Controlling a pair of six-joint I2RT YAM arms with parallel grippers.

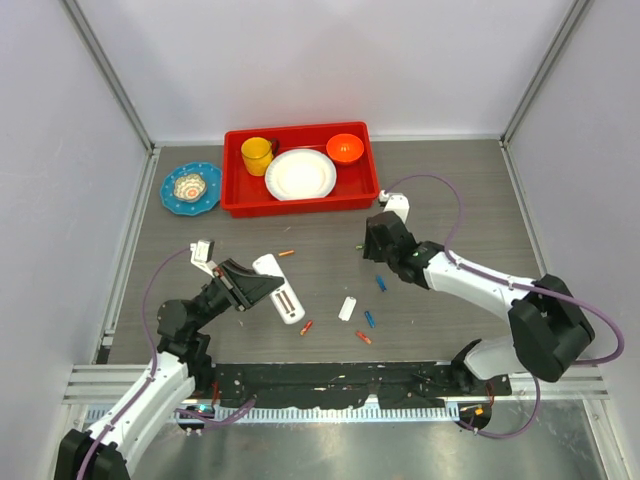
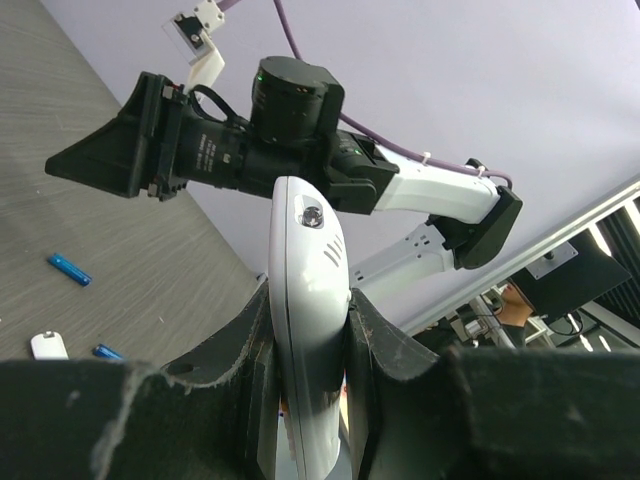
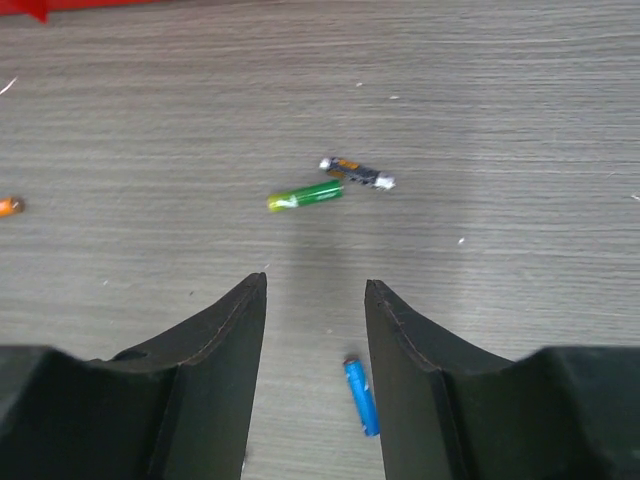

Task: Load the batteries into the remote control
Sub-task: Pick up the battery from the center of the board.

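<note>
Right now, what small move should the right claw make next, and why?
Probably ease the right claw forward and down over the green battery. Its jaws stand open and empty above the table, the battery lies just ahead of them, and the left claw holds the remote.

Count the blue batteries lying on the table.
2. The farther blue battery lies just beyond the nearer blue battery, which sits right of the small white cover. Others may be hidden.
</note>
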